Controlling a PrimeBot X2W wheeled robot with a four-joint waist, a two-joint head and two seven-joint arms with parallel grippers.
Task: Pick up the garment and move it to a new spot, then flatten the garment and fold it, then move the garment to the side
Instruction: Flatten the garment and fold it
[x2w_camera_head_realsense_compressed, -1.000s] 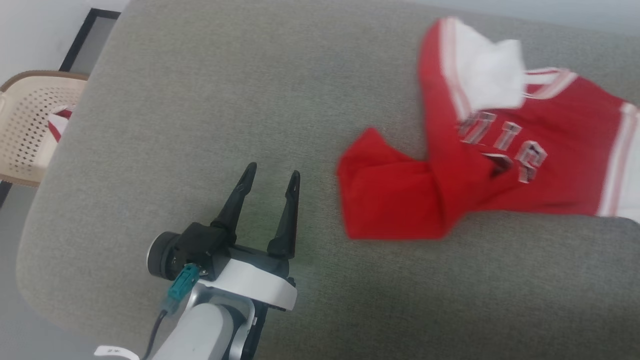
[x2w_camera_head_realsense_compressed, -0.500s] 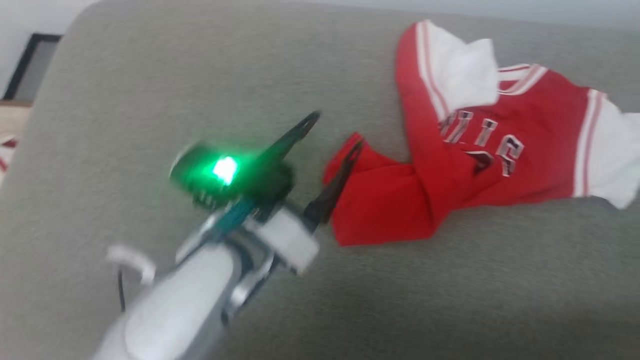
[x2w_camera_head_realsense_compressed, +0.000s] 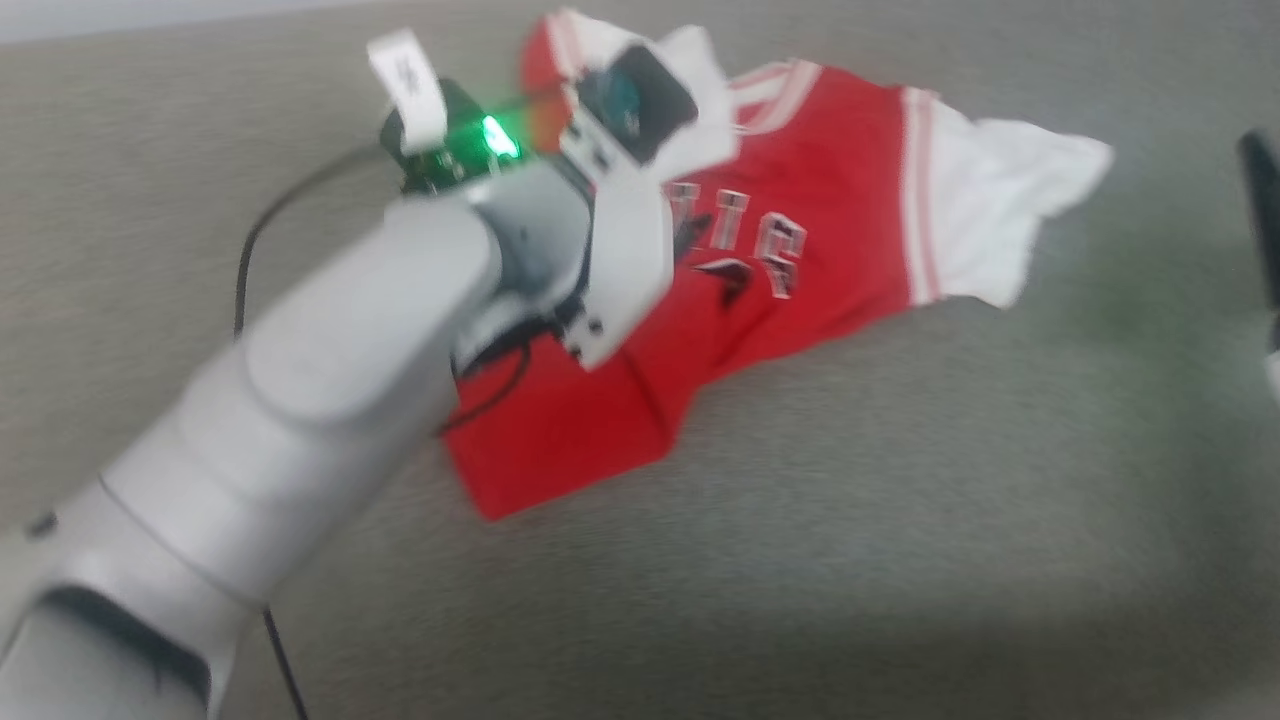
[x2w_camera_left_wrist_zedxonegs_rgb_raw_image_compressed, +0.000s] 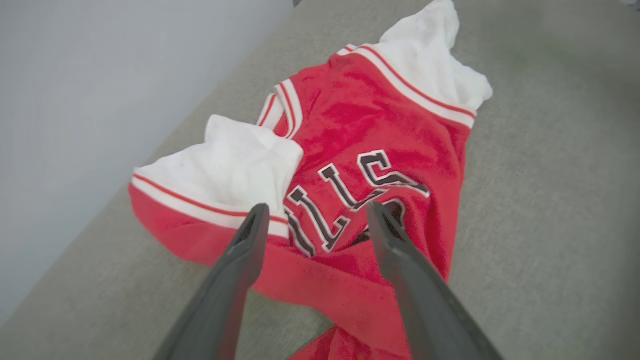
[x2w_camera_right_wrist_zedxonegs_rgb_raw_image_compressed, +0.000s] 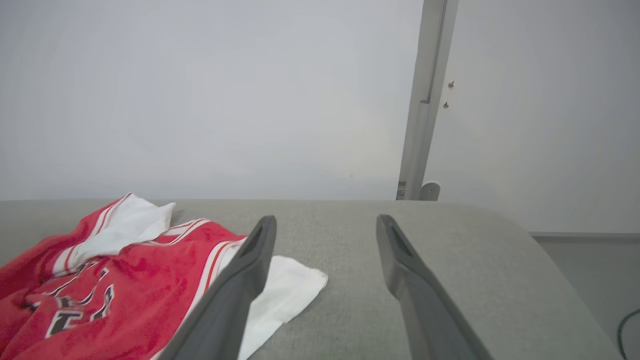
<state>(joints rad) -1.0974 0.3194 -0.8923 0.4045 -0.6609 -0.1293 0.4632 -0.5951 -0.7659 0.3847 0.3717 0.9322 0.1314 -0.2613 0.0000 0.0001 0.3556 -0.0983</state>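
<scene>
While beneath garment (x2w_camera_left_wrist_zedxonegs_rgb_raw_image_compressed: 380, 125), grey upholstery (x2w_camera_left_wrist_zedxonegs_rgb_raw_image_compressed: 550, 200) beside wall (x2w_camera_left_wrist_zedxonegs_rgb_raw_image_compressed: 75, 100)

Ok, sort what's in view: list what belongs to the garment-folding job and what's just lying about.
Job:
- the garment
- left gripper, open, aimed at it
- right gripper, open, off to its side

Just there:
- grey cushion underneath
- white wall
- metal post

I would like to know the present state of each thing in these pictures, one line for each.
Bright-red cloth garment with white ends: rumpled, partly folded over, lying unheld on the grey upholstered surface.
Left gripper with dark fingers: jaws open, over the garment's lettering.
Right gripper with dark fingers: jaws open, empty, beside the garment's white end.
</scene>
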